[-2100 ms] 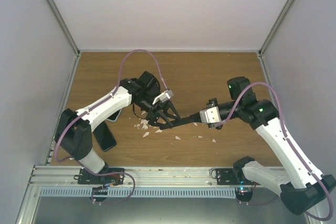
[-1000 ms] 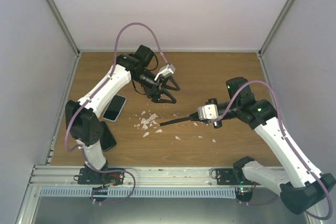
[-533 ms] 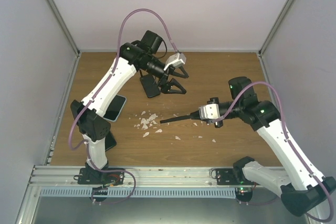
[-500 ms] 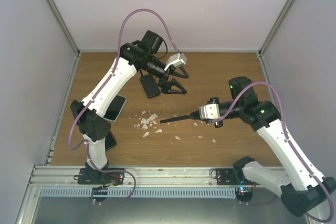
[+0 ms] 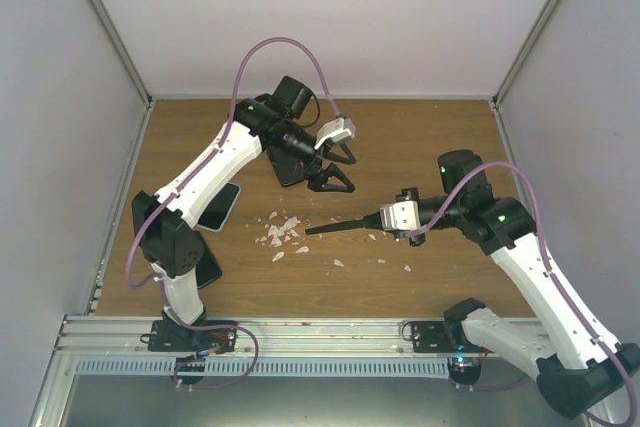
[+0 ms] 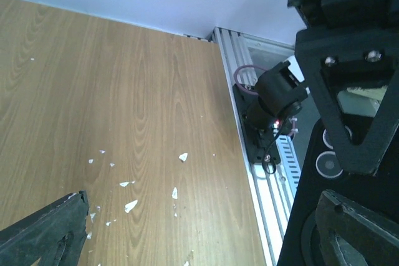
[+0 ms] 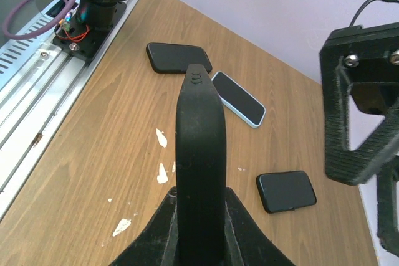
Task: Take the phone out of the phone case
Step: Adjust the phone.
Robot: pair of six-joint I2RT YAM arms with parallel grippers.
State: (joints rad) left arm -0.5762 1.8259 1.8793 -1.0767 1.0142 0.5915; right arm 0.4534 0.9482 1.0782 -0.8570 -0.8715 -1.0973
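My right gripper [image 5: 385, 215] is shut on a thin black slab, seemingly the phone case [image 5: 335, 226], which sticks out leftward above the table. In the right wrist view the phone case [image 7: 199, 154] stands edge-on between my fingers [image 7: 156, 232]. A black phone [image 5: 289, 166] lies flat at the back, partly under my left arm; it also shows in the right wrist view as the black phone [image 7: 287, 191]. My left gripper [image 5: 338, 172] hovers open and empty just right of it. In the left wrist view the left gripper [image 6: 206, 160] has wood with white flakes between its jaws.
A phone in a light-blue case [image 5: 218, 205] and another black phone [image 5: 206, 263] lie at the left. White flakes [image 5: 278, 234] are scattered mid-table. The metal rail [image 5: 320, 332] runs along the near edge, and walls close in three sides.
My left arm drew away from the held case and swung to the back. The black phone now lies on the table beside the open left gripper. The right gripper barely moved.
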